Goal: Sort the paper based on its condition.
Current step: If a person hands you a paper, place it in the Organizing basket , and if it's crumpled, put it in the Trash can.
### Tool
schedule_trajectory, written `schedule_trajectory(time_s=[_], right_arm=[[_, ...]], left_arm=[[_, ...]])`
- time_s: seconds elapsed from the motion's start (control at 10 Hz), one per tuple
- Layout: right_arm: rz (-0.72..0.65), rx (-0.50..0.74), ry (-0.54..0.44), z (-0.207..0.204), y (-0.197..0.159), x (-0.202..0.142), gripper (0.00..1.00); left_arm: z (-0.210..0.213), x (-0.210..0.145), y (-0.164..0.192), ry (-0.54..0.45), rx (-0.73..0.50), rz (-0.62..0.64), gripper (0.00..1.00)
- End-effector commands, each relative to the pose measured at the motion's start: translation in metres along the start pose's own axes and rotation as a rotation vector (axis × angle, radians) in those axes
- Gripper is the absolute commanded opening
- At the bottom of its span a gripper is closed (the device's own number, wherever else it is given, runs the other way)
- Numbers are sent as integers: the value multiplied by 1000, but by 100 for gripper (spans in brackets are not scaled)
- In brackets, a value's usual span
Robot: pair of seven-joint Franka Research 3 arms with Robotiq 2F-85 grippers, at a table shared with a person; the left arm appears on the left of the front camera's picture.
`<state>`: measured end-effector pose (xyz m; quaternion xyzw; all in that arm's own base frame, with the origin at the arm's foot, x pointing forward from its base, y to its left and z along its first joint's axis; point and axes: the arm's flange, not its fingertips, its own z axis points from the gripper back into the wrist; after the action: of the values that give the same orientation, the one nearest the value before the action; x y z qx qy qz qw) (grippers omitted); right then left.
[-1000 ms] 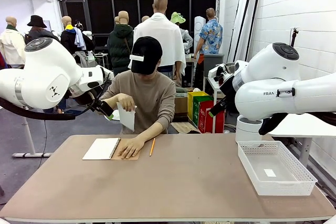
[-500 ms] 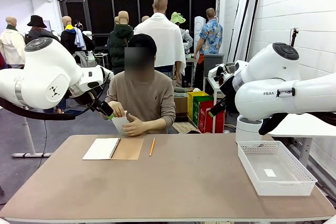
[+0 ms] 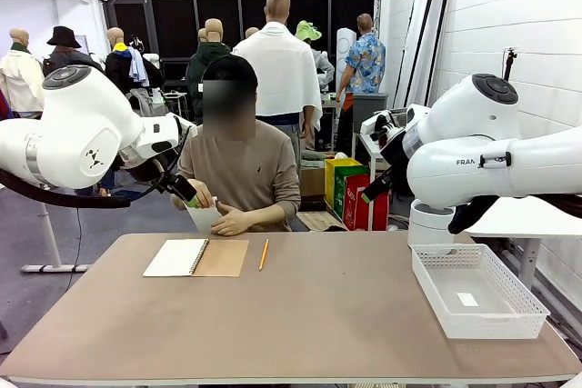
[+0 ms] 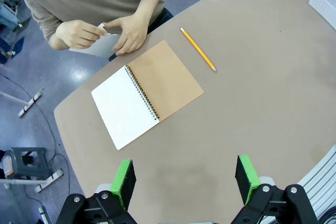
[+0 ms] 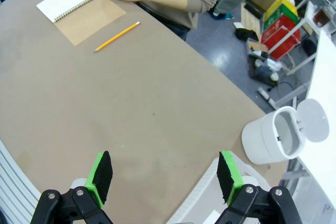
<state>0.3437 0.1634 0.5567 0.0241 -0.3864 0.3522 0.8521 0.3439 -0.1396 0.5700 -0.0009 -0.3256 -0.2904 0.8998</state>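
I'm watching the person working a sheet of paper (image 4: 96,46) between both hands (image 4: 129,32) at the far edge of the table (image 4: 252,103), just beyond the open notebook (image 4: 147,93), so I'm judging this as the preparing step, before any hand-over. I'm holding both arms high above the table. The left gripper (image 4: 185,171) and the right gripper (image 5: 164,174) are both standing with jaws wide and empty. Next I'm expecting to read the sheet's condition, then reach with the left arm for a free edge.
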Motion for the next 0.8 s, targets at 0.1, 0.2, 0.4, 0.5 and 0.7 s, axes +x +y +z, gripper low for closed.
schedule_trajectory(time_s=[0.1,0.2,0.4,0.5,0.7], right_arm=[[-7,0,6,0,0,0,100],[-7,0,6,0,0,0,100],[-7,0,6,0,0,0,100],[-7,0,6,0,0,0,100],[-7,0,6,0,0,0,100]], left_arm=[[0,0,0,0,0,1,100],[0,0,0,0,0,1,100],[0,0,0,0,0,1,100],[0,0,0,0,0,1,100],[0,0,0,0,0,1,100]])
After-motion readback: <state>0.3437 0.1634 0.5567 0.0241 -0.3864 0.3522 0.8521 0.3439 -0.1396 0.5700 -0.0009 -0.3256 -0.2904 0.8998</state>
